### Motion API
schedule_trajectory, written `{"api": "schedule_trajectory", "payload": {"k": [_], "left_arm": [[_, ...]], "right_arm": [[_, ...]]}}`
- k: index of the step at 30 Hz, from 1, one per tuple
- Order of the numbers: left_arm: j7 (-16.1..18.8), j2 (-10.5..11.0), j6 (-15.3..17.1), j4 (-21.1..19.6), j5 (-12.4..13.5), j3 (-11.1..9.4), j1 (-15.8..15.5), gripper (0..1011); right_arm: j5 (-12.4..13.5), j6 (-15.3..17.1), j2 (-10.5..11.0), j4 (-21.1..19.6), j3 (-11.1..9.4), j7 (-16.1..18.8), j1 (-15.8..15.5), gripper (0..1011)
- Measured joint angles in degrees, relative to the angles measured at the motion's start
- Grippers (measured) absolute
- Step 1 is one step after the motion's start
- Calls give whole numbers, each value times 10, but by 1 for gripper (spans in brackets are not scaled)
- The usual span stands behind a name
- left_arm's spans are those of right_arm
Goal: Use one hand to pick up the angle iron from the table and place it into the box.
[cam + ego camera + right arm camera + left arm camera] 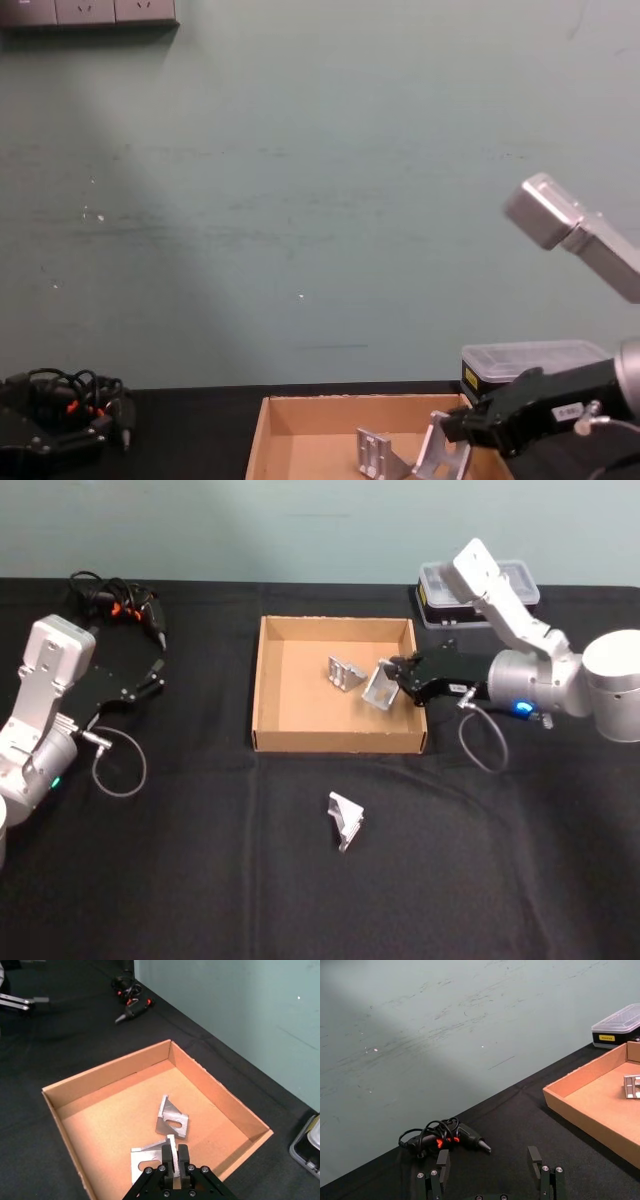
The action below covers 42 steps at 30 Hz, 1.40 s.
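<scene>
Right gripper point(393, 678) point(175, 1153) point(462, 426): reaches in from the right, jaws clenched on an angle iron point(378, 688) point(144, 1162) point(440, 458).
Angle iron: tilted, inside the box point(340, 743) point(100, 1076) point(256, 440) near its right wall; whether it touches the floor cannot be told.
Box: tan cardboard, open-topped, mid-counter; a 2nd angle iron point(346, 673) point(172, 1119) point(372, 455) lies on its floor, near the held piece.
Counter point(200, 870): matte black; a 3rd angle iron point(345, 818) sits in front of the box, apart from it.
Left gripper point(157, 673) point(489, 1158): parked at the counter's left, jaws spread, grasping nothing.
Room: scuffed blue-green wall point(300, 200) behind; a clear-lidded black case point(440, 592) point(619, 1026) point(530, 366) at far right, a corded black tool point(125, 600) point(451, 1137) point(60, 402) at far left.
</scene>
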State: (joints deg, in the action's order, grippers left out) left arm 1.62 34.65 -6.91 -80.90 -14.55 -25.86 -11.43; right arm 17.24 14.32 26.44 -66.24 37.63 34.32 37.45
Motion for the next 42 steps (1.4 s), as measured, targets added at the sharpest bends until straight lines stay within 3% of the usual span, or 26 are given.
{"api": "schedule_trajectory", "payload": {"k": [11,21,42], "left_arm": [[0,0,0,0,0,0,0,1011],[0,0,0,0,0,0,0,1011],[0,0,0,0,0,0,0,1011]], "right_arm": [[-27,-12,-36,53,2,-3,11,79],[-29,-14,-37,55,1,-3,11,87],[-27,-13,-36,53,2,-2,11,717]]}}
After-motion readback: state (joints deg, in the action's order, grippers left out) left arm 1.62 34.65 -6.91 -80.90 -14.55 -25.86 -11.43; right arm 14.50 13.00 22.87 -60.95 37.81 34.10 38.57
